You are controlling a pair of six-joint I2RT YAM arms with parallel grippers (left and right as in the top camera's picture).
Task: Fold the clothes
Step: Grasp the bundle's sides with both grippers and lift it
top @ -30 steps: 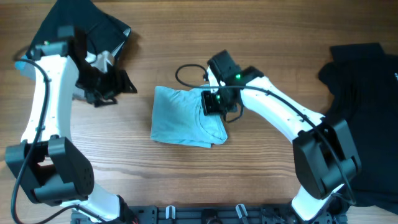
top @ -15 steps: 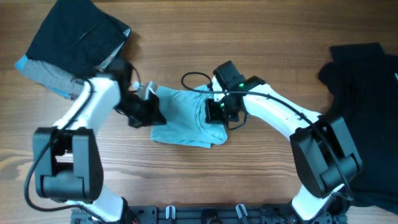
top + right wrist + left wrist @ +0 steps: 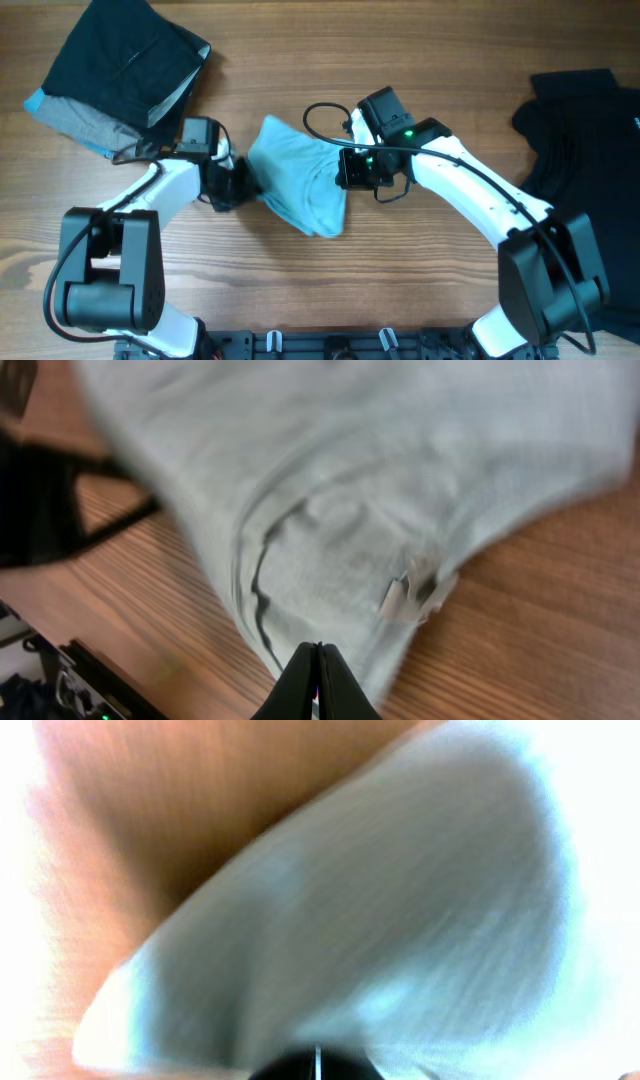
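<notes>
Two grippers pinch the light-blue T-shirt [image 3: 300, 185]: left gripper [image 3: 240, 185] closed on its left edge, right gripper [image 3: 345, 168] closed on its right edge; dark folded clothes [image 3: 115, 60] lie well to its left.

Table's [image 3: 420, 290] middle: the T-shirt [image 3: 300, 190] sits bunched between my two pincers, my left gripper [image 3: 248, 185] at its left edge and my right gripper [image 3: 340, 170] at its right edge. A stack of folded clothes [image 3: 120, 70] lies in the far left corner, behind my left gripper. A heap of garments [image 3: 585, 110] lies along the table's right side, well apart from the T-shirt.
</notes>
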